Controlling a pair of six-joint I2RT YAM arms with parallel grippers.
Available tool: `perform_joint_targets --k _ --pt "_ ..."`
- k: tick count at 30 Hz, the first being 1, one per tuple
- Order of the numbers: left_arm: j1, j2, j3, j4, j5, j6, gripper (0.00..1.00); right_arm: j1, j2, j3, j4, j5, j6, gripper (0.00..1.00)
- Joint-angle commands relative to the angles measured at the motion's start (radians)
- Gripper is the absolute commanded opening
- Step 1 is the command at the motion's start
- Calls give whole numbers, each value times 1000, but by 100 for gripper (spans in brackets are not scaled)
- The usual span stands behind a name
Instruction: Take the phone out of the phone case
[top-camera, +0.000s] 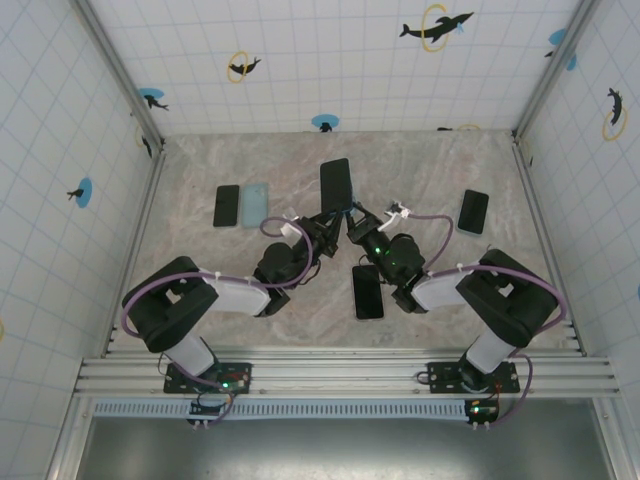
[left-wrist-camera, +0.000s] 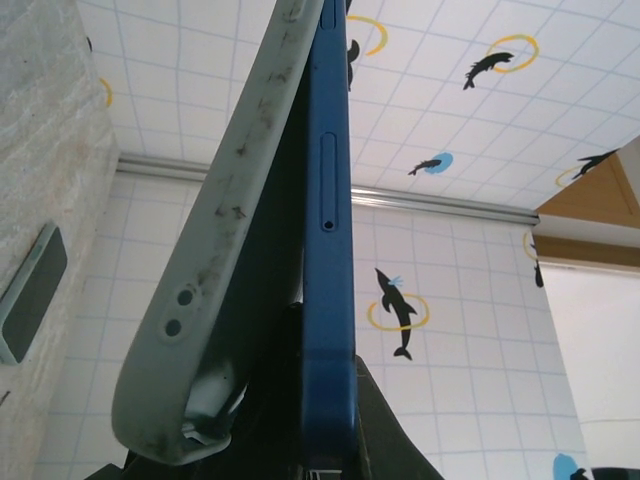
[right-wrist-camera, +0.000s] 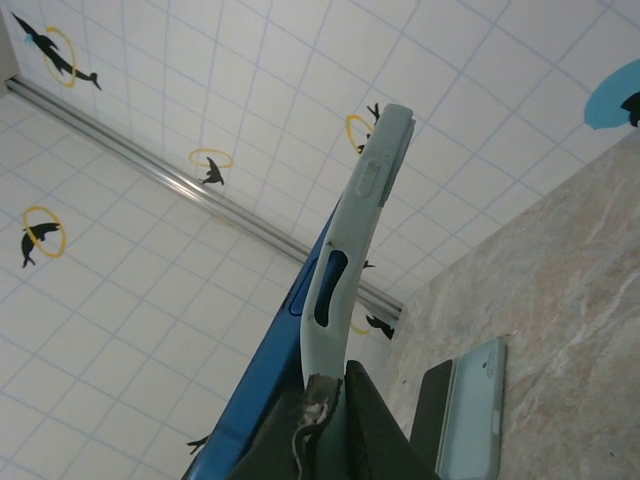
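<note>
Two black arms (top-camera: 180, 300) with white forearm segments, purple cables (top-camera: 437, 217) and green lights (top-camera: 377, 249).

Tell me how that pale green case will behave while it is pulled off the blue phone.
The case is probably soft and springy: it bows away from the phone without creasing. Its scuffed, matte skin likely grips well. It seems light, being a thin shell.

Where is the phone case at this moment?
The phone case is held up over mid-table between the left pincer and right pincer in the top view; the left wrist view shows it peeled partly off the blue phone.
</note>
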Motion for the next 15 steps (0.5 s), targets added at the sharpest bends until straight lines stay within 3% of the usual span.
perform_joint_targets --k 1,8,15 --pt "9 -32 36 5 30 57 0 -2 -44 17 -69 108 -35 0" --pt "9 -83 23 -70 70 85 0 -15 -58 73 -302 273 -47 0" --pt "32 -155 1 -160 105 123 0 -39 -53 80 -374 307 -33 0"
